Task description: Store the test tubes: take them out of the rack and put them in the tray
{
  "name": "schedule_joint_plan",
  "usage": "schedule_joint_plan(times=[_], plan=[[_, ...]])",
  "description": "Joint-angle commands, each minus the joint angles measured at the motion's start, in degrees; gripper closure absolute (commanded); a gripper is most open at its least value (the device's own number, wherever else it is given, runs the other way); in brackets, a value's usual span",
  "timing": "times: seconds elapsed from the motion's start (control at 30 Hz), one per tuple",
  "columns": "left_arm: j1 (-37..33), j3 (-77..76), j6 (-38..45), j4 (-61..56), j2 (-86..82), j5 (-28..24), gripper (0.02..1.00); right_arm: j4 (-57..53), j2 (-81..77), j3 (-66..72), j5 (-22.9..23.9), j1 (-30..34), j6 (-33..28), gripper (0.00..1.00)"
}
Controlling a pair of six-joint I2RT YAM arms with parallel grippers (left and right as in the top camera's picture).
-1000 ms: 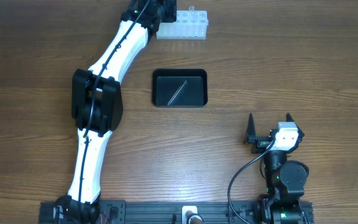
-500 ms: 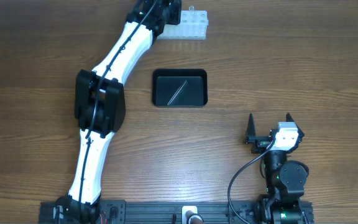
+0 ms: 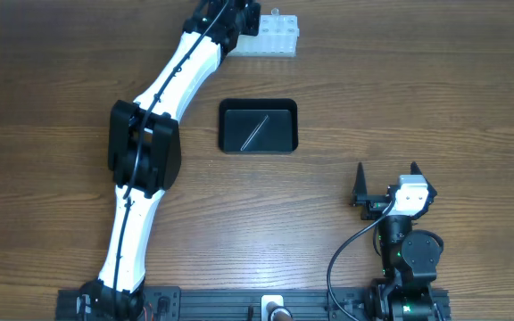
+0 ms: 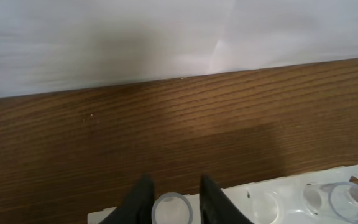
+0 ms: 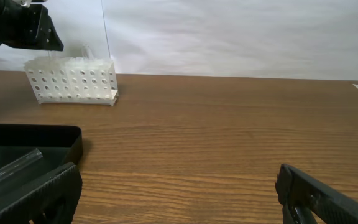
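Left end effector (image 4: 174, 186) is placed at the left end of the test tube rack (image 4: 278, 202), at the far side of the surface (image 3: 435, 98).
- Its fingers are apart and straddle the open rim of one test tube (image 4: 171, 208). A sliver of gap is seen on one side, so no clamp is judged yet.
- This test tube stands upright in its hole and is seen mouth-on. Its long axis runs at a slant to the end effector's approach, and the rim is centred between the fingers.
- Closing, then a straight pull along that axis, is judged to be what the next move calls for.

A second test tube (image 4: 347, 198) is noted further along the rack.

The tray (image 3: 257, 104) lies nearer the arm bases than the rack and apart from it. One stored tube (image 3: 254, 132) lies slantwise on its floor.

Right end effector (image 3: 388, 178) is held low near its own base, fingers wide apart and holding nothing. It is well apart from rack and tray, so the left arm is much the nearer to the rack.
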State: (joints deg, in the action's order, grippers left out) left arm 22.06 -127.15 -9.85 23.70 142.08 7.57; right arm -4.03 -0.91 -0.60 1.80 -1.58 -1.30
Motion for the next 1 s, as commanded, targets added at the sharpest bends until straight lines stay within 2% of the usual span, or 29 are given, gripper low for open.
schedule_joint_plan(times=[0.03, 0.17, 0.4, 1.0], plan=[[-0.3, -0.7, 0.4, -0.4, 1.0, 0.5, 0.825, -0.2, 0.6, 0.3, -0.5, -0.3, 0.4, 0.007], [-0.3, -0.7, 0.4, -0.4, 1.0, 0.5, 0.890, -0.2, 0.6, 0.3, -0.5, -0.3, 0.4, 0.009], [-0.3, -0.7, 0.4, -0.4, 1.0, 0.5, 0.941, -0.2, 0.6, 0.3, -0.5, -0.3, 0.4, 0.007], [-0.2, -0.8, 0.5, 1.6, -3.8, 0.5, 0.980, -0.2, 0.6, 0.3, -0.5, -0.3, 0.4, 0.009]])
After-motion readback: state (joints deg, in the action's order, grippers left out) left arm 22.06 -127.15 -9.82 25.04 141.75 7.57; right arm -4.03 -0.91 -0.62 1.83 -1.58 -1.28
